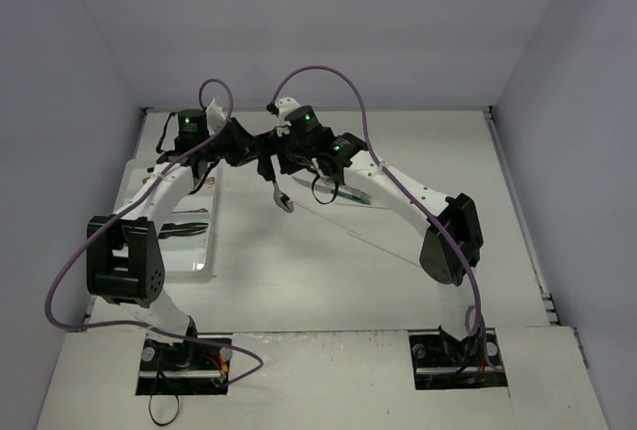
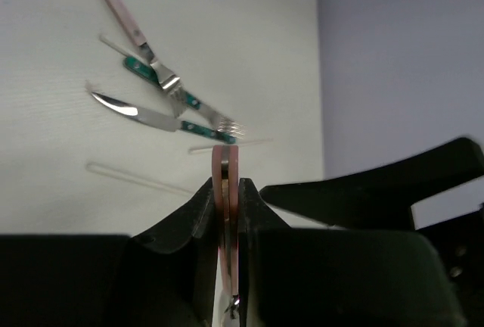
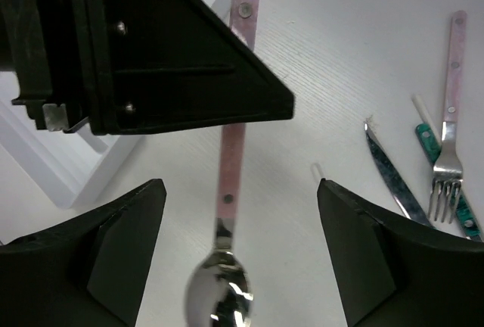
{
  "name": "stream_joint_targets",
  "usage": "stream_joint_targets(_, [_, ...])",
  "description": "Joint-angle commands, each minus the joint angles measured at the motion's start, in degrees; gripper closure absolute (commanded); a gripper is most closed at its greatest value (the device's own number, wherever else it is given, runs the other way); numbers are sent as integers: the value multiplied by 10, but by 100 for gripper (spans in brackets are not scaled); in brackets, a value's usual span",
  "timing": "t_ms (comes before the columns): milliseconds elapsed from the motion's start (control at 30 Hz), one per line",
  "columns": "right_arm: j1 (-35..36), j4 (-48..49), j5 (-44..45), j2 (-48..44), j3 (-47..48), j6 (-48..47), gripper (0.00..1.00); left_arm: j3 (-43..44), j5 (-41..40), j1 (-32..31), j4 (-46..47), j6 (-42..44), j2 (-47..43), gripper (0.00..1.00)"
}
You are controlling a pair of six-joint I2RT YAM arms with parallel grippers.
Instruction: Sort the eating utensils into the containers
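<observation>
- My left claw was clamped tight on the pink-handled spoon. It pinched the handle up near the far end, with just the tip poking out past the fingers.
- My right claw was standing wide with nothing in it. The spoon's bowl end sat in the gap between its fingers, touching neither one.
- The spoon was up off the bench, toward the back. The white tray was on my left and the loose cutlery on my right.
- Lying on the bench: a pink-handled fork crossing a green-handled fork, with a green-handled knife just beside them. A few pale sticks lay around that bunch.
- The tray had some dark pieces in it. I honestly couldn't tell from overhead which compartment they were in.
</observation>
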Motion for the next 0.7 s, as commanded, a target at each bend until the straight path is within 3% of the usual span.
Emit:
stream_joint_targets(0, [-1, 32, 14, -53, 10, 12, 18, 101, 38, 16, -175, 302, -74, 100])
stream_joint_targets(33, [-3, 32, 18, -68, 3, 14, 16, 117, 38, 17, -254, 342, -75, 100])
stream_joint_targets(233, [-23, 32, 38, -116, -74, 22, 15, 205, 53, 61, -447, 600, -76, 100])
stream_joint_targets(300, [-34, 32, 44, -130, -102, 24, 15, 282, 52, 72, -589, 805, -60, 100])
stream_joint_targets(400, [-50, 32, 46, -148, -137, 24, 15, 336, 2, 84, -694, 999, -37, 100])
stream_joint_targets(567, [-66, 32, 43, -160, -167, 22, 15, 333, -89, 86, -720, 1241, -16, 100])
stream_joint_targets(667, [-72, 32, 40, -163, -174, 19, 16, 338, -107, 96, -721, 1331, 10, 100])
